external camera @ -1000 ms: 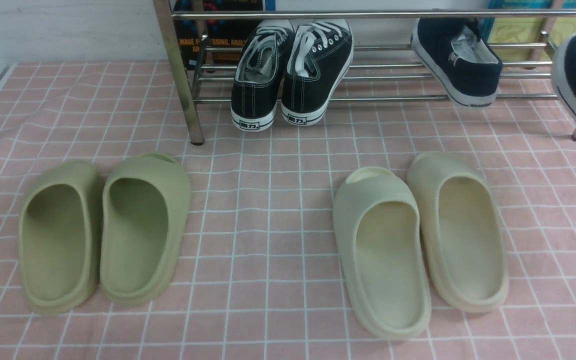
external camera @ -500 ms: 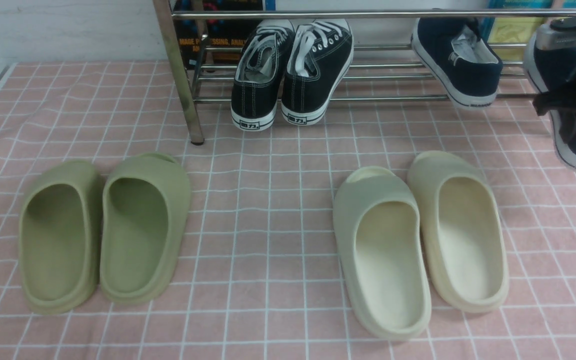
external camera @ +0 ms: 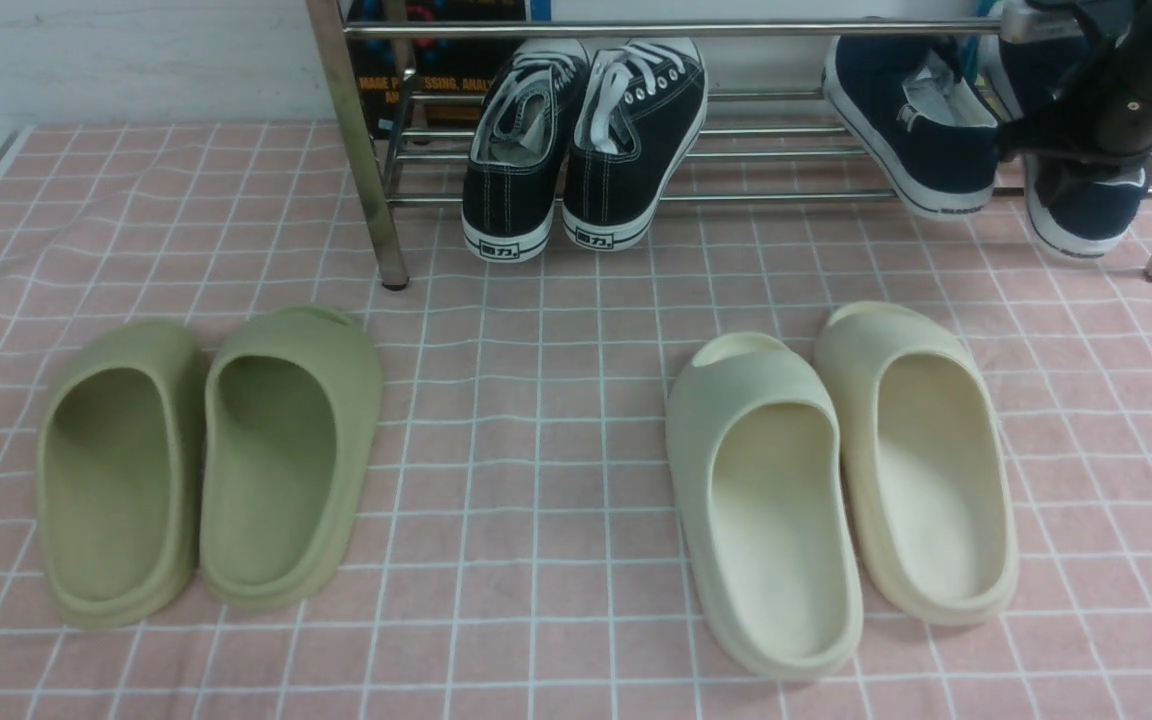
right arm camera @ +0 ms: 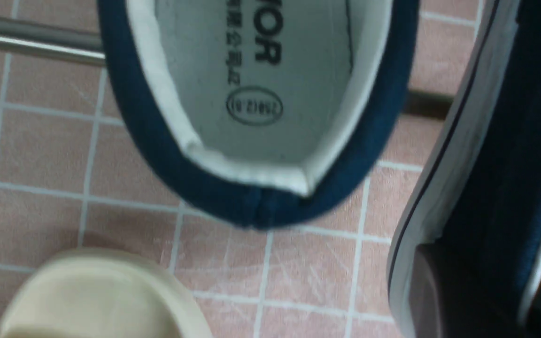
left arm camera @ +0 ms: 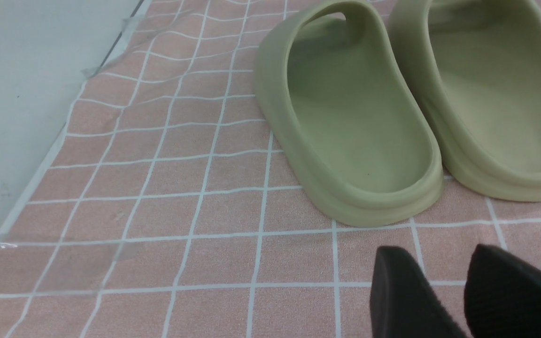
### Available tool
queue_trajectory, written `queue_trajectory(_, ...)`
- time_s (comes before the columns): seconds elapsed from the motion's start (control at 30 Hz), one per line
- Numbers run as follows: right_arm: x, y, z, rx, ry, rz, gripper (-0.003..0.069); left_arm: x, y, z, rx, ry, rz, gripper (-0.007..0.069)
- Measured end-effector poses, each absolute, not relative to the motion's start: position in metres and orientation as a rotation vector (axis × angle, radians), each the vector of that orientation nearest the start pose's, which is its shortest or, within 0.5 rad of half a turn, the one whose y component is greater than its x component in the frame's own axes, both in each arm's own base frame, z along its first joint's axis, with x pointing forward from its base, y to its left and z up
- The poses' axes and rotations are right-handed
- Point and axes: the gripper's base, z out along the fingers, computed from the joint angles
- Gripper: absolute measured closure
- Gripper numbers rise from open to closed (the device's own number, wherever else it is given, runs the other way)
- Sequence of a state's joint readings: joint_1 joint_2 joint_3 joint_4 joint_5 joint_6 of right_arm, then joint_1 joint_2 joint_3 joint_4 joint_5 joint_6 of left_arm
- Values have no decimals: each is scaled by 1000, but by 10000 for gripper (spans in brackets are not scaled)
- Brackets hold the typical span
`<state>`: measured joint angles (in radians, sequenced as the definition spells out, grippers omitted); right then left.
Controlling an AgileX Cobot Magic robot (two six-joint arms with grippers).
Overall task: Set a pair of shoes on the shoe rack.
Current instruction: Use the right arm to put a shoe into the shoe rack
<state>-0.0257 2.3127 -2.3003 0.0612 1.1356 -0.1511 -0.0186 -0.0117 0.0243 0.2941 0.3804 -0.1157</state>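
One navy-blue canvas slip-on shoe (external camera: pixel 911 120) sits tilted on the shiny silver tube shoe rack (external camera: pixel 636 28). Its navy mate (external camera: pixel 1086 215) is at the rack's right end, largely hidden behind my right tool (external camera: pixel 1061 170), which is clamped on its side, so I cannot tell if it rests on the bars. My left tool (left arm camera: pixel 444 300), half out of frame, hangs parted and empty above the pink checked surface (left arm camera: pixel 181 211).

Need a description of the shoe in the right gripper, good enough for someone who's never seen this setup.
Find the silver shoe rack at the back of the pink checked cloth and go to its right end. There the right gripper clamps a navy slip-on with a white sole. Its twin sits free on the bars just left, and the black sneakers farther left have white laces.
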Motion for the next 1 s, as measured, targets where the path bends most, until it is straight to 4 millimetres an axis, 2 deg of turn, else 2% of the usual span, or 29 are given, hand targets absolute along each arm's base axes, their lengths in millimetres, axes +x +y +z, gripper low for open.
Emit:
queue_trajectory(0.3, 525, -5, 265, -161, 2555, 57, 637, 52, 9, 173, 92, 1864, 201, 385)
queue_trajectory(0.43, 525, -6, 265, -164, 2557, 41, 591, 52, 9, 173, 92, 1864, 201, 385)
queue_trajectory(0.5, 525, -8, 266, -165, 2554, 29, 528, 52, 9, 173, 92, 1864, 201, 385)
queue_trajectory(0.53, 524, -8, 268, -166, 2552, 26, 468, 52, 9, 173, 92, 1864, 201, 385)
queue_trajectory(0.57, 524, -8, 268, -166, 2551, 26, 468, 52, 9, 173, 92, 1864, 201, 385)
queue_trajectory(0.6, 521, -8, 273, -168, 2558, 25, 386, 52, 9, 173, 92, 1864, 201, 385)
queue_trajectory(0.63, 521, -8, 274, -169, 2559, 26, 377, 52, 9, 173, 92, 1864, 201, 385)
queue_trajectory(0.7, 512, -7, 289, -173, 2575, 39, 280, 52, 9, 173, 93, 1864, 203, 385)
queue_trajectory(0.73, 511, -6, 290, -173, 2576, 41, 275, 52, 9, 173, 93, 1864, 202, 385)
queue_trajectory(0.77, 502, -5, 305, -177, 2584, 54, 250, 52, 9, 173, 93, 1864, 203, 385)
queue_trajectory(0.8, 498, -5, 314, -178, 2576, 60, 249, 52, 9, 173, 93, 1864, 203, 385)
queue_trajectory(0.83, 498, -5, 314, -178, 2576, 61, 249, 52, 9, 173, 93, 1864, 203, 385)
queue_trajectory(0.9, 485, -4, 340, -180, 2536, 53, 302, 52, 9, 173, 94, 1864, 204, 385)
queue_trajectory(0.93, 484, -4, 342, -180, 2531, 53, 302, 52, 9, 173, 94, 1864, 204, 385)
queue_trajectory(1.0, 470, -5, 365, -180, 2496, 38, 416, 52, 9, 173, 94, 1864, 204, 385)
